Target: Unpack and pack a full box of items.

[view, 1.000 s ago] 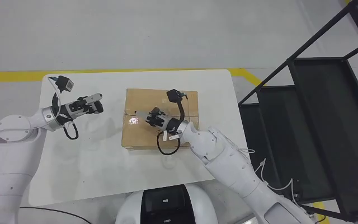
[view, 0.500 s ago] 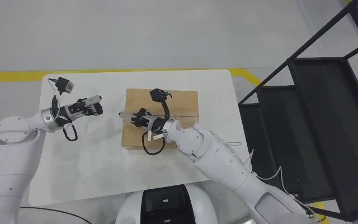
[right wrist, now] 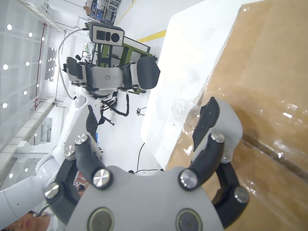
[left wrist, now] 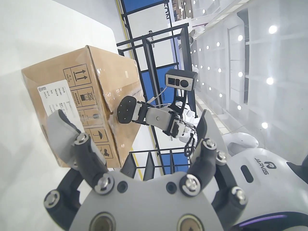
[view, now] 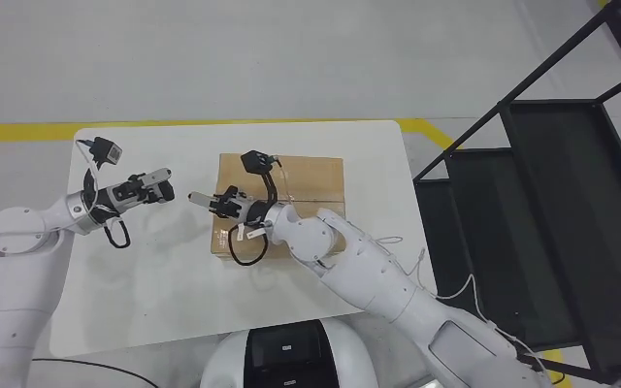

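A closed, taped brown cardboard box (view: 310,179) sits mid-way along a white worktop (view: 146,281). The right gripper (view: 206,200) is at the box's top edge on the left arm's side, jaws spread. The left gripper (view: 163,188) hangs near it above the worktop, jaws also spread.

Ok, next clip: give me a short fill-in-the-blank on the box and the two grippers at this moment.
1. The cardboard box sits on the white table with its top flaps ____.
2. The right gripper is at the top edge of the ____.
3. The left gripper is over the table beside the box, holding ____.
4. Both grippers' jaws stand ____.

Missing words: closed; box; nothing; open.
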`<state>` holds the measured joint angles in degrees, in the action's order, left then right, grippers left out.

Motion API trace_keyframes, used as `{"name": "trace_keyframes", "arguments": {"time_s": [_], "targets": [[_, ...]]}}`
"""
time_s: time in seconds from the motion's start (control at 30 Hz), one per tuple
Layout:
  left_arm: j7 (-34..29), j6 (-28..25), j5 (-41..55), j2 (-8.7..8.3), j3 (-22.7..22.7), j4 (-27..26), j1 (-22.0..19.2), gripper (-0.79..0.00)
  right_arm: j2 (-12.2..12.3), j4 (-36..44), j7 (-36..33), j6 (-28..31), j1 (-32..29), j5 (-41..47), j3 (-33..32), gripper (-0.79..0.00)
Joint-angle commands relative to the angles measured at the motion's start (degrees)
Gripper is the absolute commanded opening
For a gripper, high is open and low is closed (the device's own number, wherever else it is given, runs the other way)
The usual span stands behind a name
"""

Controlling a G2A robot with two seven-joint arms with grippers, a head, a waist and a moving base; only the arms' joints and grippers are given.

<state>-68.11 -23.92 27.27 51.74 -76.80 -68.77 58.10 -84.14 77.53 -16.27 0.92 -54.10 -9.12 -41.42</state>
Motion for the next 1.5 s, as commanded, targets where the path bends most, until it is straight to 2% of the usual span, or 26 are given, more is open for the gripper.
{"name": "trace_keyframes", "arguments": {"time_s": [0.0, 0.2, 0.47, 0.6, 0.87, 1.0, 1.13, 1.3, 1.47], "targets": [[-0.22, 0.10, 0.00, -0.11, -0.39, -0.36, 0.41, 0.000, -0.38, -1.17, 0.43, 0.02, 0.26, 0.71, 0.09, 0.000], [-0.34, 0.42, -0.25, -0.37, -1.38, -1.26, 1.24, 0.000, -1.16, -2.50, 0.81, 0.92, 0.65, 2.34, -0.29, 0.000], [-0.23, 1.18, -0.55, -0.09, -0.01, -2.59, 0.93, 0.000, 0.26, 4.83, -2.24, 0.10, -3.98, 5.26, -6.33, 0.000], [-0.39, 1.25, -0.74, 0.21, 1.20, -2.50, -0.17, 0.000, 1.88, 9.37, -4.86, -1.79, -8.58, 5.89, -11.87, 0.000], [-0.47, -0.01, -1.63, 1.01, 4.10, -2.55, -3.37, 0.000, 5.23, 23.32, -17.80, 2.65, -20.86, 14.21, -24.47, 0.000], [3.93, -1.23, 3.15, 1.46, 3.21, -0.43, -3.11, 0.000, 6.74, 29.70, -16.85, 8.38, -28.19, 14.45, -33.84, 0.000], [6.62, -2.42, 6.83, 1.65, 1.95, 0.87, -1.80, 0.000, 7.69, 32.56, -13.79, 15.82, -35.83, 17.90, -43.32, 0.000], [7.55, -1.16, 7.15, 1.63, 1.13, 1.14, -1.27, 0.000, 8.45, 32.88, -13.70, 17.40, -41.17, 22.92, -51.21, 0.000], [9.35, 0.59, 6.79, 1.55, 0.16, -0.14, -0.43, 0.000, 8.80, 32.08, -14.71, 17.97, -41.90, 25.79, -53.84, 0.000]]}}
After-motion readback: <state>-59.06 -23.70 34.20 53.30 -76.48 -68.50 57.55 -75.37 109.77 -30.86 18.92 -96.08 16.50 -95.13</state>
